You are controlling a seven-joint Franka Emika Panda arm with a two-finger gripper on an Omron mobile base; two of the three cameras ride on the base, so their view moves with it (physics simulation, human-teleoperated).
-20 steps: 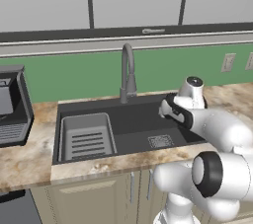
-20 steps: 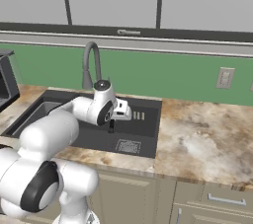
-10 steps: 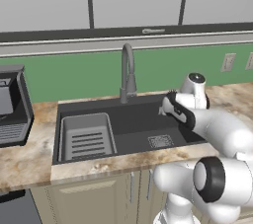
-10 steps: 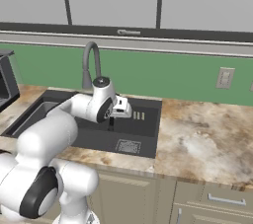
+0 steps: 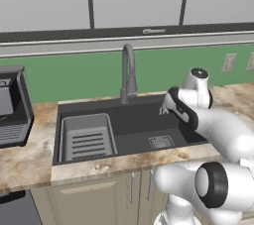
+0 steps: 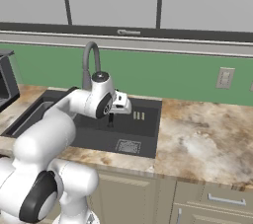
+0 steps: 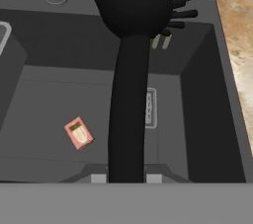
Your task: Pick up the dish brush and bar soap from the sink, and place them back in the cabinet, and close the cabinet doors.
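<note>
I have the dish brush (image 7: 131, 70) clenched in my gripper (image 7: 126, 177), handle between the fingers, bristly head pointing away, lifted over the right part of the sink (image 5: 134, 125). The bar soap (image 7: 78, 132) lies on the basin floor, left of the drain grate (image 7: 150, 108). The faucet (image 5: 128, 74) stands at the far rim
</note>
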